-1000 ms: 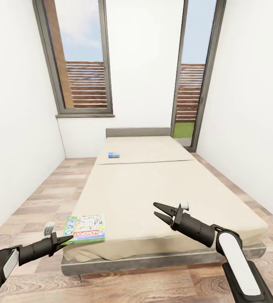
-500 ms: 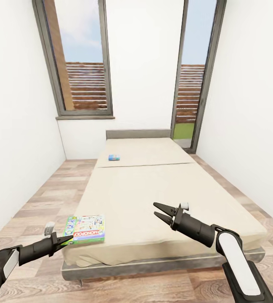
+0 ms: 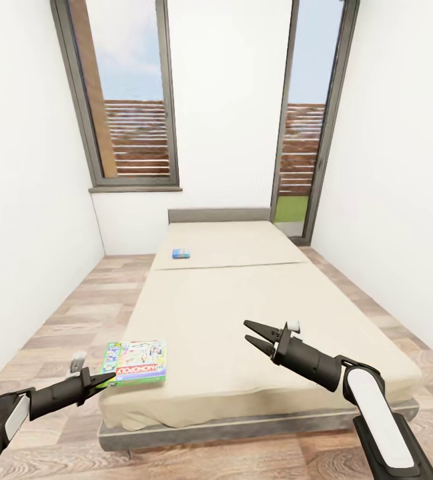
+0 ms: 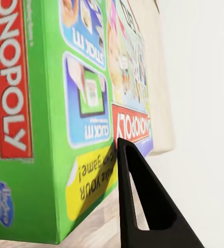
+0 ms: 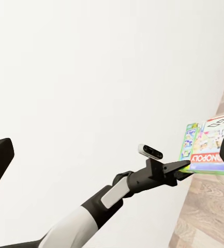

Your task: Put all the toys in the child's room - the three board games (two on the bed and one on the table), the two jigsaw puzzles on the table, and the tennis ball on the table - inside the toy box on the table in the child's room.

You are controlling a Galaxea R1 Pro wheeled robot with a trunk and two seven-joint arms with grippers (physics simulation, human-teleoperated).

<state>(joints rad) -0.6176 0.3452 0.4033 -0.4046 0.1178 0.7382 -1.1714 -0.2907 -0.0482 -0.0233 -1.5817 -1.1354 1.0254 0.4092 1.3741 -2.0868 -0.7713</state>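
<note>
— Where's the flat white, green-edged Monopoly game box (image 3: 136, 363)?
— Just above the beige bed's (image 3: 243, 313) near corner, left pincer (image 3: 107, 380) clamped on its edge.
— Right pincer (image 3: 251, 334)?
— Spread apart above the mattress.

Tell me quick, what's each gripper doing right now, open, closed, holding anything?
Left gripper: closed on the edge of the Monopoly box, holding it just above the bed.
Right gripper: open, empty, over the bed.

Home bedroom: bed (image 3: 243, 307), tall windows (image 3: 126, 100).
</note>
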